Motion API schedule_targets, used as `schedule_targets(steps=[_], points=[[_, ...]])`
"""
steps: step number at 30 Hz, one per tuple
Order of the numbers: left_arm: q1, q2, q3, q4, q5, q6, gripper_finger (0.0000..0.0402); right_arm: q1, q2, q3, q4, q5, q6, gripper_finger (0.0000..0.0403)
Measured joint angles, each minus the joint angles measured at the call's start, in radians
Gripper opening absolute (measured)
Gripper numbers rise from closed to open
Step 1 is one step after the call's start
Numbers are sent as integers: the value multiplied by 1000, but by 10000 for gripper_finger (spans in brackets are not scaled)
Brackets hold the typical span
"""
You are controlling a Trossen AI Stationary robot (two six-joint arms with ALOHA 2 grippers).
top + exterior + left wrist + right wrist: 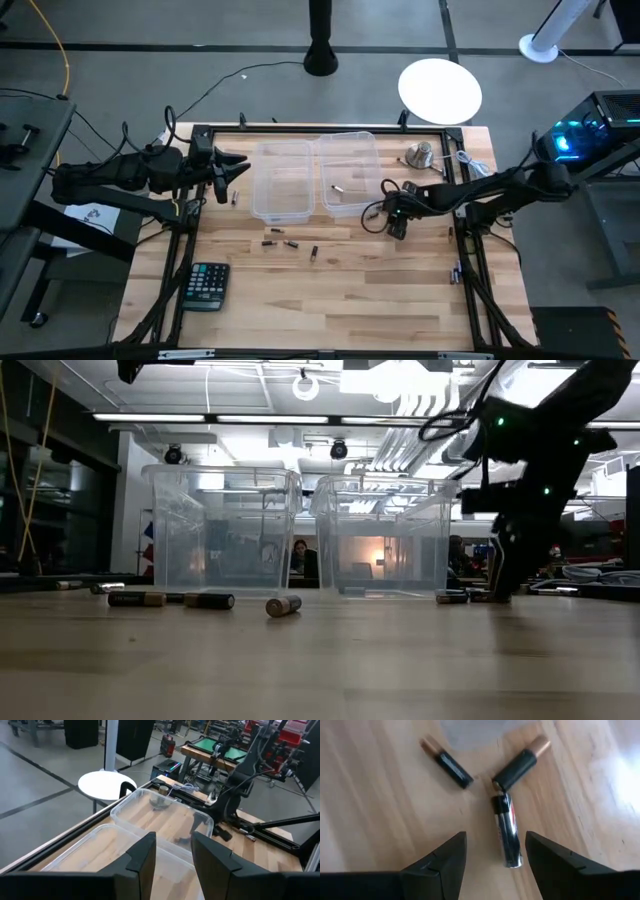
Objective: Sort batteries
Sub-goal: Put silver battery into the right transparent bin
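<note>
My right gripper [495, 862] is open and points down at the table just right of the right bin [348, 172]. Under it lie three batteries. A black-and-silver battery [508, 832] lies between the fingers without touching them. Two black batteries with copper ends [446, 763] [521, 764] lie just beyond it. More batteries [290, 244] [208, 600] lie on their sides in front of the left bin [280, 180], and one battery [337, 187] lies in the right bin. My left gripper [175, 855] is open and hovers at the left bin's left side [235, 172].
A black calculator [207, 284] lies near the table's near-left corner. A silver bell [419, 154] and a white cable [472, 163] sit at the far right. Both clear bins stand side by side at the table's far middle. A lone battery [234, 200] lies left of the left bin.
</note>
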Motion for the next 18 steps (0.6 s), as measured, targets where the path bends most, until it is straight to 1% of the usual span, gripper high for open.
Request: schedule_targets(steps=[4,6,8,10,11,13,15,18], points=[[0,0,0,0,0,0,118,-13,60,5,15,-8,-21,190],[0,0,0,0,0,0,118,-14,74,6,8,-26,15,166],[0,0,0,0,1,1,118,-14,70,8,-9,-49,75,116],[0,0,0,0,1,1,118,-5,44,15,-42,-59,128,45],[0,0,0,0,1,1,118,-1,24,19,-69,-58,145,28],[0,0,1,0,1,1,118,9,-28,29,-177,-52,192,26],[0,0,1,0,2,1,118,20,-88,64,-283,-5,233,30],[0,0,1,0,2,-1,118,34,-192,136,-428,80,282,20]])
